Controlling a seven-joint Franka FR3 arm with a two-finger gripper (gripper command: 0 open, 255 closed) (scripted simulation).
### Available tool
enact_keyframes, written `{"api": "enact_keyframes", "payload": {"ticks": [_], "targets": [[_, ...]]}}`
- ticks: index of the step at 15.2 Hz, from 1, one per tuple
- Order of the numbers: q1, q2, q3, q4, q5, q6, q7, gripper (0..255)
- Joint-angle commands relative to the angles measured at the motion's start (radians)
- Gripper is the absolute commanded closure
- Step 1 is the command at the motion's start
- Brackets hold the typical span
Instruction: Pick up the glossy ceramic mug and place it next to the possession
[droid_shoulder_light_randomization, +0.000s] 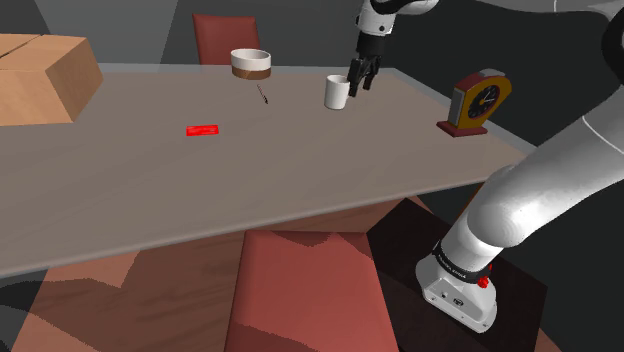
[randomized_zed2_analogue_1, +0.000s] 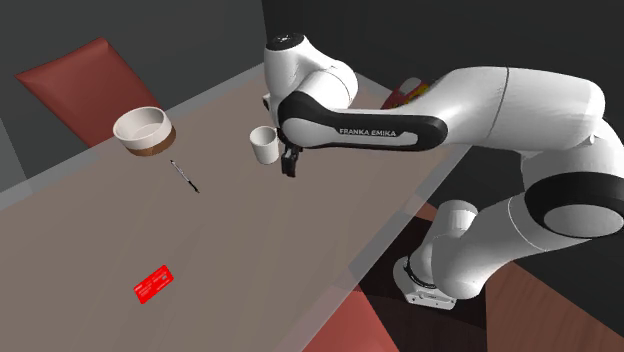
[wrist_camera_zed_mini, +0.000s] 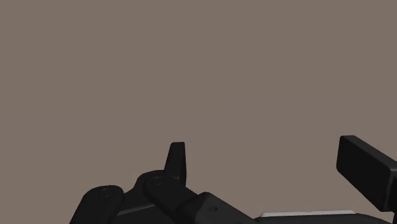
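Taupe table (droid_shoulder_light_randomization: 300, 185), white mug (droid_shoulder_light_randomization: 336, 92) beside hand (droid_shoulder_light_randomization: 359, 86) spread apart, bowl (droid_shoulder_light_randomization: 251, 63), pen (droid_shoulder_light_randomization: 263, 95), clock (droid_shoulder_light_randomization: 478, 103) near

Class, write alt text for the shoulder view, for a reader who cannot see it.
A white robot arm hangs its open black gripper just beside a white mug on a long grey-brown table. Also on the table: a white bowl, a pen, a red card and a clock.

walls (droid_shoulder_light_randomization: 140, 30): dark grey, plain | floor (droid_shoulder_light_randomization: 130, 300): reddish-brown wood planks | surface (droid_shoulder_light_randomization: 300, 170): long, taupe, matte | far chair (droid_shoulder_light_randomization: 222, 40): red-brown, behind the surface | near chair (droid_shoulder_light_randomization: 300, 290): red-brown, at its near edge | light: dim, even
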Motion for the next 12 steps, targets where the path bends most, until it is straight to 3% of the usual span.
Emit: {"api": "enact_keyframes", "payload": {"ticks": [1,9,12], "targets": [[0.0,0.075,-0.004,0.068,-0.001,0.018,-0.006,0],[-0.015,0.366,-0.026,0.38,0.008,0.043,-0.044,0],[-0.018,0.39,-0.027,0.383,0.01,0.068,-0.046,0]]}}
